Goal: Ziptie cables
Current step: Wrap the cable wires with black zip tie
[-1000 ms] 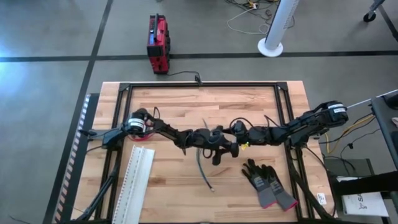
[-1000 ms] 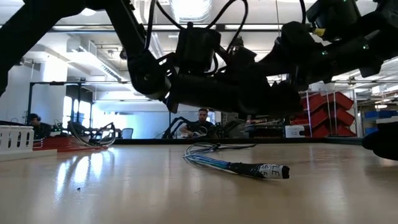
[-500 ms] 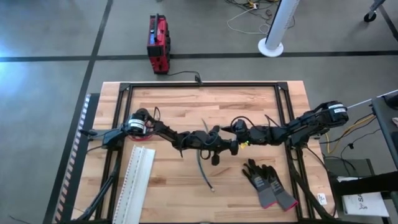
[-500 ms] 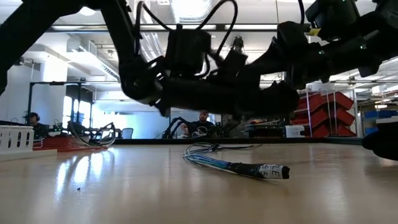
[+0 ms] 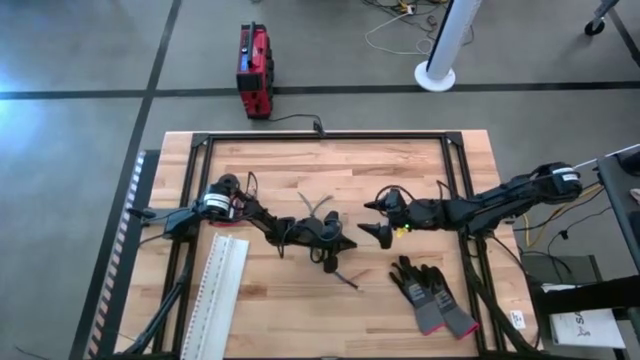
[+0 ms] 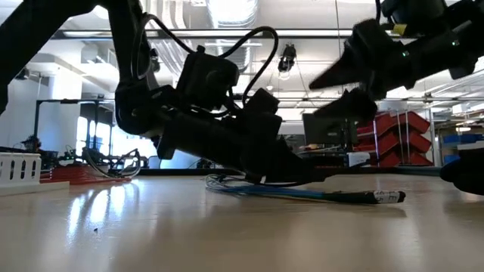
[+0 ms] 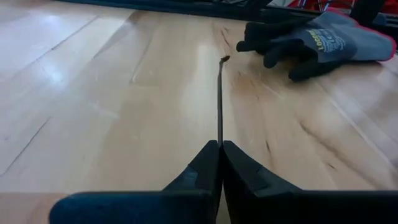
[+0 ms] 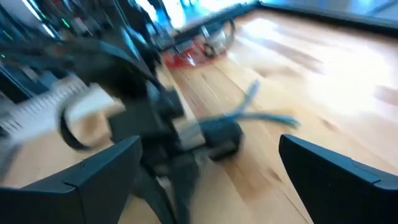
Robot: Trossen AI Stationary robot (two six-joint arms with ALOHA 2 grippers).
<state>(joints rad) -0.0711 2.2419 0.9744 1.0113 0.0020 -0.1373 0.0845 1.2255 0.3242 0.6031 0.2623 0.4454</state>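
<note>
The cables point(image 5: 345, 277) are a thin bluish bundle lying flat on the wood table, with forked loose ends point(image 5: 317, 207) toward the far side and a black labelled end point(image 6: 386, 198) toward the near right. My left gripper point(image 5: 335, 260) is down at the table mid-centre, shut on a thin dark zip tie. My right gripper point(image 5: 373, 222) hangs open above the table just right of it, fingers pointing left, nothing between them; its wrist view looks onto the left gripper and the forked ends point(image 8: 252, 115). My left gripper pinches the zip tie between its two fingertips point(image 7: 219, 148). The fingers slant down toward the table's near right and lie along the zip tie. The bundle lies on the table and the zip tie runs straight on ahead of the fingertips.
A pair of black-and-grey gloves point(image 5: 430, 295) lies near right, just beyond the cable's end. A long white slotted strip point(image 5: 220, 290) lies near left. A black frame point(image 5: 320, 135) borders the table. A red box point(image 5: 253, 70) stands on the floor beyond the far edge.
The two grippers, close together a second ago, have parted: my right gripper has drawn back toward the table's right edge. My left gripper has gone down and toward the near edge. The cables have slid and turned on the table and now lie stretched out longer.
</note>
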